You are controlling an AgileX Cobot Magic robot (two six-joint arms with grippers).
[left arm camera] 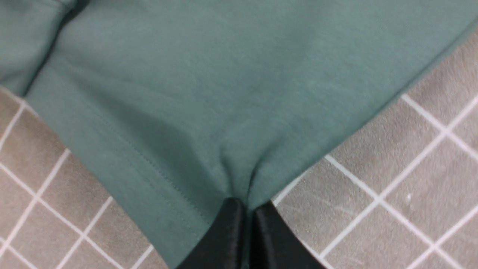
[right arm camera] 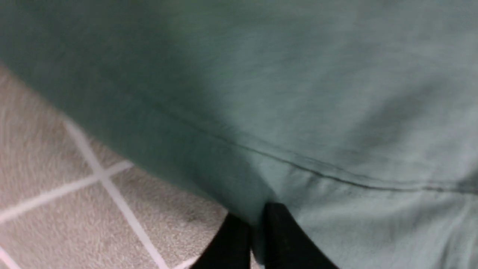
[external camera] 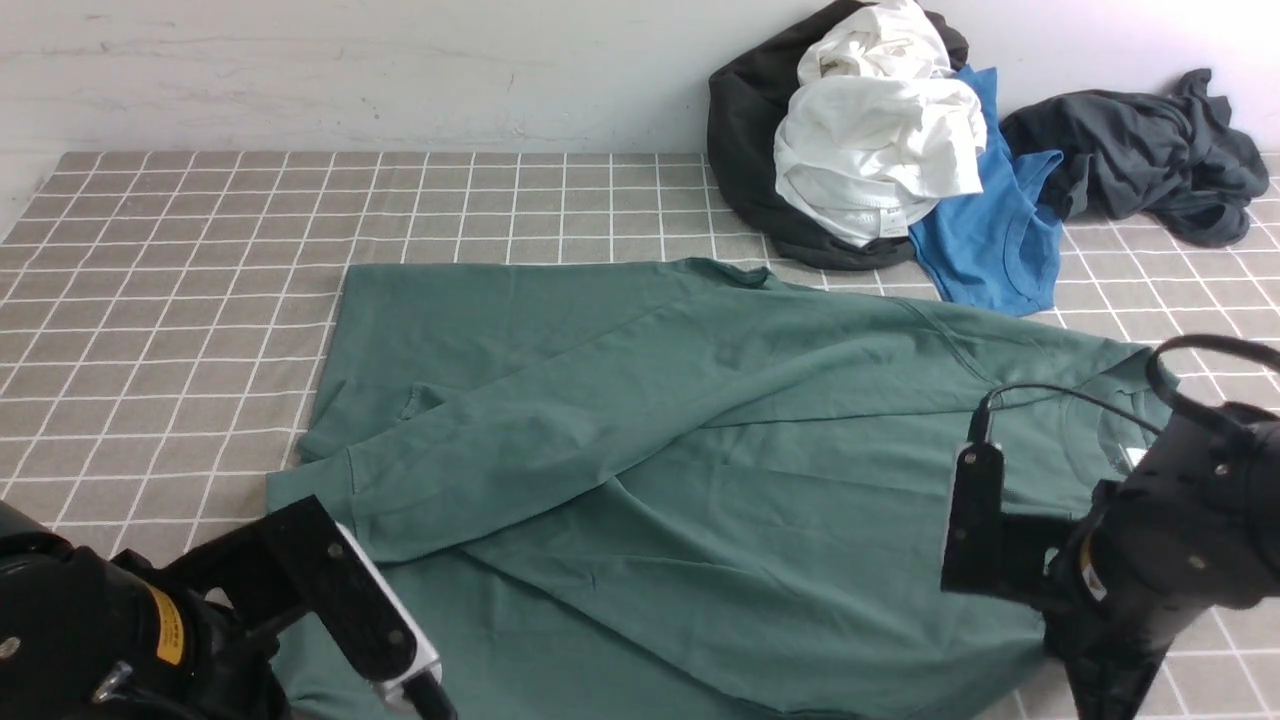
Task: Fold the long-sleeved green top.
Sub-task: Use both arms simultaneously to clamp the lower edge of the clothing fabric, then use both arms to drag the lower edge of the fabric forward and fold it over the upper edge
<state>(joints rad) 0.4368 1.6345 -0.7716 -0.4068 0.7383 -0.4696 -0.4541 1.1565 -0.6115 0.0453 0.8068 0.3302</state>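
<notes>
- Nearest us, at the lower left of the front view, we see the black left arm (external camera: 300, 590) reaching in over the near edge of the garment.
- In the left wrist view, the left gripper (left arm camera: 249, 207) has its two black fingers pressed together on a corner of the green long-sleeved top (external camera: 700, 440). The fabric puckers at the pinch, beside the stitched hem.
- At the lower right, the black right arm (external camera: 1150, 540), with a looping cable, stands over the collar end of the top.
- In the blurred right wrist view, the right gripper (right arm camera: 257, 218) is likewise clamped on the top's edge, close to a seam.
- The top lies spread across the middle of a grey tablecloth (external camera: 200, 250) with white grid lines. Its hem is toward the left and its collar (external camera: 1100, 415) toward the right.
- One long sleeve (external camera: 560, 450) lies diagonally over the body of the top.
- Farther back on the right, we see a heap against the wall: a black garment (external camera: 740, 130) with a white garment (external camera: 880, 140) on it, and a blue T-shirt (external camera: 990, 240) beside them.
- A crumpled dark grey garment (external camera: 1140, 150) sits at the far right.
- Behind everything stands a pale wall (external camera: 400, 70).
</notes>
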